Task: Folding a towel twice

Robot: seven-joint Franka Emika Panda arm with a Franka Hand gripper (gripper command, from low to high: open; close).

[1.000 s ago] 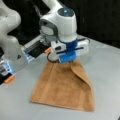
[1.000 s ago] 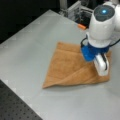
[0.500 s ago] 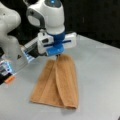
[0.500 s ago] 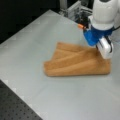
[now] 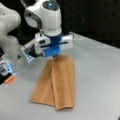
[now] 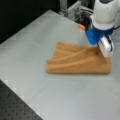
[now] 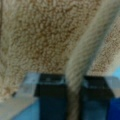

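One towel (image 5: 58,80) edge pinched in end effector (image 7: 73,100).

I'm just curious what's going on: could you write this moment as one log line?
gripper: shut on towel edge | towel: one flap folded over, lying on table | gripper at towel's far end

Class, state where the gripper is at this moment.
In both front views the gripper sits at the towel's far end; the wrist view shows its edge pinched between the fingers.
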